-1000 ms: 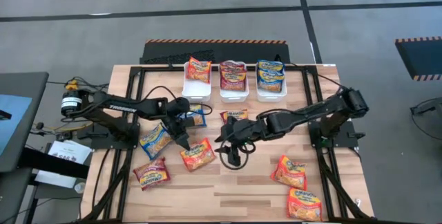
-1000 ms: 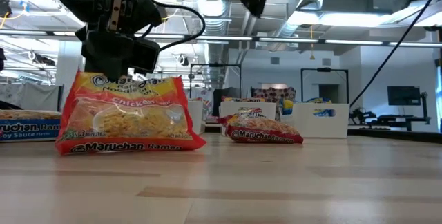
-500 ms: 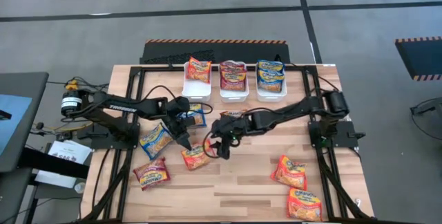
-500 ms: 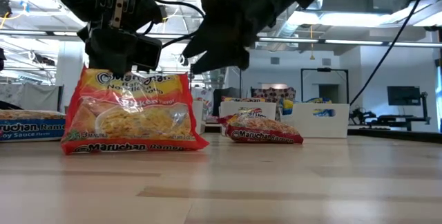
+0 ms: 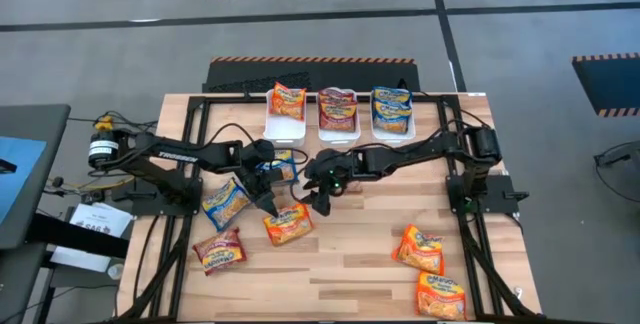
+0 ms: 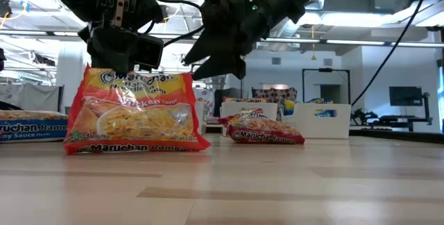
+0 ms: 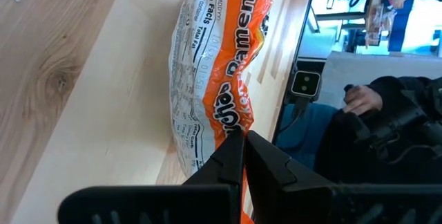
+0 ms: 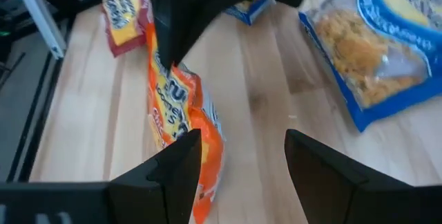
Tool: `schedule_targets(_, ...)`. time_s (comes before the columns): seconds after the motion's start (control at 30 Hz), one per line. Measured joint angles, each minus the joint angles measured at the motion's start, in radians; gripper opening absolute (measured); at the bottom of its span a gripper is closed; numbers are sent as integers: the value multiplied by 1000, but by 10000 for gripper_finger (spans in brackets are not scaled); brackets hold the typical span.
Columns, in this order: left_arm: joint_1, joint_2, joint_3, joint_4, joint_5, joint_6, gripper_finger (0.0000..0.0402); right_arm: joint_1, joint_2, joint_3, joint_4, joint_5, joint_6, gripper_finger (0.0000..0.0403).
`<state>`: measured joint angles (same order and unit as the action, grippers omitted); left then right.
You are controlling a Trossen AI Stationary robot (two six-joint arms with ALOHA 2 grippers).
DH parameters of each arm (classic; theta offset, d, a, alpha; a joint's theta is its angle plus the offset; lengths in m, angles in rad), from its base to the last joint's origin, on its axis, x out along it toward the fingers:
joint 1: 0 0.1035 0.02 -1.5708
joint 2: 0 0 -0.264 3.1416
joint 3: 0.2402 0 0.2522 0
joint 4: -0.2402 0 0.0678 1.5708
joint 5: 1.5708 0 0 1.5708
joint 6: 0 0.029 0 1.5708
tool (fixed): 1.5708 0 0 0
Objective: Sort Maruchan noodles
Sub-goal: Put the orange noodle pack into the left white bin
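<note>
Overhead and table-level views of a two-arm sorting station. The left gripper, at the centre of the wooden surface, has its jaws closed on the top edge of an orange Maruchan packet, which stands nearly upright with its lower edge on the surface; the low view shows the same orange packet hanging below that gripper, and the left wrist view shows the jaws pinching its crinkled edge. The right gripper hovers just at 3 o'clock of the held packet, jaws spread wide and holding nothing; in the right wrist view its two fingers straddle the packet's edge without touching it.

Three white bins stand in a row at 12 o'clock: the left bin holds an orange packet, the middle bin a dark red packet, the right bin a blue packet.

Loose packets lie flat on the surface: a blue packet at 9 o'clock of the left gripper, a second blue packet partly hidden under the left arm, a dark red packet at 8 o'clock, another dark red packet under the right arm, and two orange packets toward 4 o'clock, well apart from both grippers.
</note>
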<state>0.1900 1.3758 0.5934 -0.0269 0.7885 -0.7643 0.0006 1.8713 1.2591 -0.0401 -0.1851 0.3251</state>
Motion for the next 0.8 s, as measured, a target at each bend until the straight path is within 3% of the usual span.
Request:
schedule_targets(0.23,0,0,0,1,-1,0,0,9,20,2,49,-6,-12,234)
schedule_targets(0.57,0,0,0,-4,-10,-3,0,20,81,6,107,-102,3,233)
schedule_targets(0.8,0,0,0,4,-18,-1,0,17,88,7,102,-89,-9,233)
